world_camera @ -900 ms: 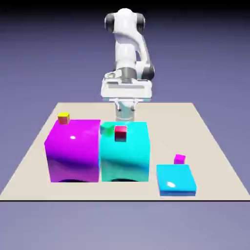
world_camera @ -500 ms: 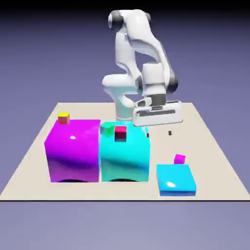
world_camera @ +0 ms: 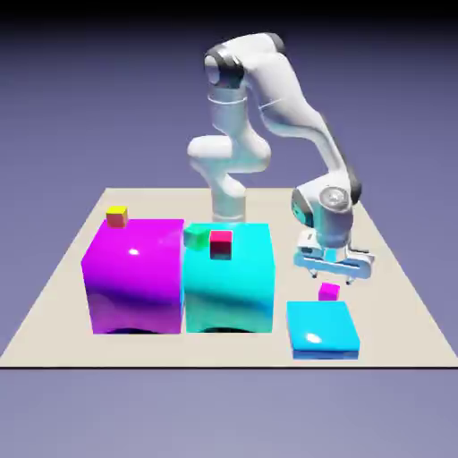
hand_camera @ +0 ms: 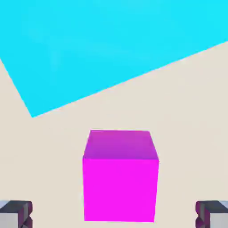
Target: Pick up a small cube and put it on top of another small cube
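Hand view: small cube between fingertips

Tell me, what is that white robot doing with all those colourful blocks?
The white robot arm has lowered its hand right over the tiny glossy magenta-pink cube on the beige table, beside the flat cyan block. In the hand view the open fingers sit on either side of the cube without touching it. Nothing is lifted yet. The small crimson-red cube sits on the big cyan block.
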Controlling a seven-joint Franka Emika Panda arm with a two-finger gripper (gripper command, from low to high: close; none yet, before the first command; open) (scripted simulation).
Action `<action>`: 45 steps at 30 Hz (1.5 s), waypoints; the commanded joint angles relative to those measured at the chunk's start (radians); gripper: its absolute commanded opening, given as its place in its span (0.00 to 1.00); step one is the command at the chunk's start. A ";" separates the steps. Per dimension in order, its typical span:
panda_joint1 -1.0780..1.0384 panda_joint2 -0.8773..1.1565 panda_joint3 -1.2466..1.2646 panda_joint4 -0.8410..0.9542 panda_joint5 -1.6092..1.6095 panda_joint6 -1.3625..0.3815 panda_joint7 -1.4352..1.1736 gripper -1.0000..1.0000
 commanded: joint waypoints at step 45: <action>-0.322 -0.743 -0.680 0.087 0.042 -0.831 -0.156 0.00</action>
